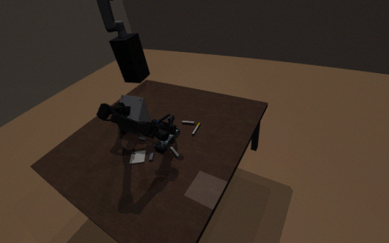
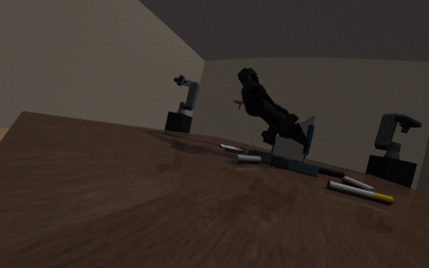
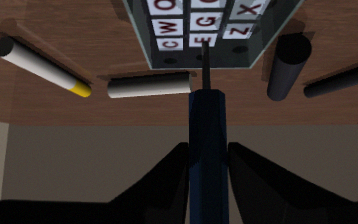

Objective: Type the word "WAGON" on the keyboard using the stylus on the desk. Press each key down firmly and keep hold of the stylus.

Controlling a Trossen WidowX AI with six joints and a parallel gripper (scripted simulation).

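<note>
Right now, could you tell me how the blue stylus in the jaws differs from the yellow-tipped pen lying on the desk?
The blue stylus is clamped between the jaws of the gripper, its thin dark tip reaching the keyboard; the yellow-tipped pen lies loose on the desk, untouched. The stylus is dark blue, whereas the pen is white with a yellow end. The stylus points at the keys; the pen lies off to the side. Both are slim rods.

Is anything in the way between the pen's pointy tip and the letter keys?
Nothing visible is. The gripper holds the dark blue stylus, and its thin tip already reaches the keyboard by the E key. Loose pens lie off to the sides.
</note>
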